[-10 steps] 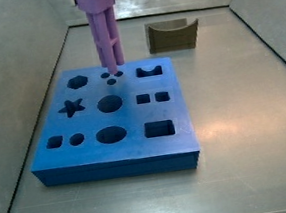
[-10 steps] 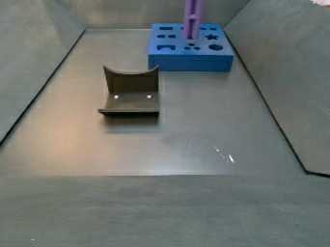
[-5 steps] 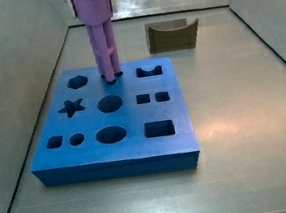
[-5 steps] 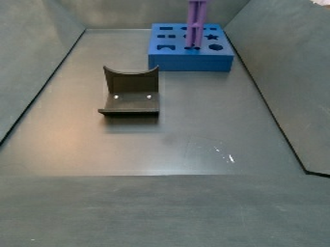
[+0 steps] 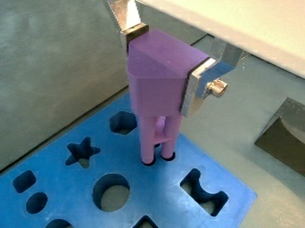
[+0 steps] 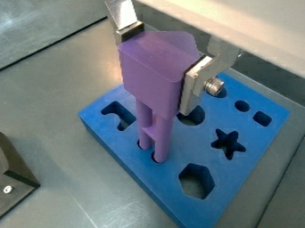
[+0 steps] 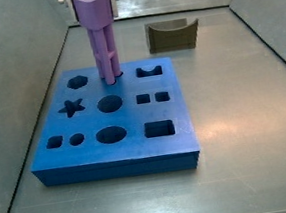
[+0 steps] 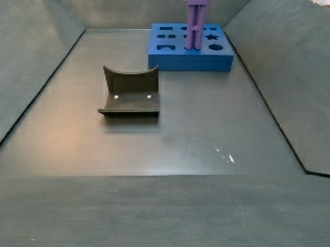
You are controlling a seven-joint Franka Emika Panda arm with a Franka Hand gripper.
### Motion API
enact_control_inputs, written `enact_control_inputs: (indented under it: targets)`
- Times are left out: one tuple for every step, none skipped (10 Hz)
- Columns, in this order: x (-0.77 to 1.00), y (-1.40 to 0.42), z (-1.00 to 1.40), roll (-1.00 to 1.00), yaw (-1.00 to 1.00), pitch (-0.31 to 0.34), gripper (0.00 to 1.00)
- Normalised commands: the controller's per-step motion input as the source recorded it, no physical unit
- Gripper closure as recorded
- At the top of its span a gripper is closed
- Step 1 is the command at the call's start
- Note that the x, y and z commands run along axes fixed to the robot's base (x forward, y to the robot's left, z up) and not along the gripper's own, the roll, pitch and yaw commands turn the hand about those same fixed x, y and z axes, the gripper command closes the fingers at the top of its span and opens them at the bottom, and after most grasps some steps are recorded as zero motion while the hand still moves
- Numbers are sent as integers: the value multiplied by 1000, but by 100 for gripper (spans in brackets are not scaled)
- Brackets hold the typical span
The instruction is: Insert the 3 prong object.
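The 3 prong object [image 7: 100, 39] is a tall lilac-purple peg with a thick head. It stands upright with its prongs down in the small holes near the far edge of the blue block [image 7: 99, 154]. It shows in both wrist views [image 5: 161, 89] [image 6: 155, 85] and in a side view [image 8: 196, 24]. My gripper [image 5: 167, 53] is shut on the peg's thick head, one silver finger [image 5: 201, 80] on each side, also in a wrist view [image 6: 159, 53]. The prong tips are hidden in the block [image 5: 66, 183] [image 6: 238, 183] [image 8: 191, 60].
The blue block has several shaped holes: star [image 7: 71, 108], hexagon [image 7: 78, 82], circles, squares, an oval. A dark olive curved block [image 7: 173, 35] [image 8: 129, 92] lies on the grey floor apart from the blue block. Grey walls [image 7: 11, 108] enclose the floor.
The peg has come down from just above the block: its prongs now sit in the holes. Since half a second ago little has moved.
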Motion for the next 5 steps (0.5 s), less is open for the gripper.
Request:
enact_control_inputs:
  targets:
    - [160,0,-326,-21,-66,0,100]
    - [80,0,-317,-27,-57,0,100]
    - [66,0,-309,-33,-49,0,100]
    - [23,0,-300,-30,-31,0,100]
    - [3,0,-326,-30,-11,0,100]
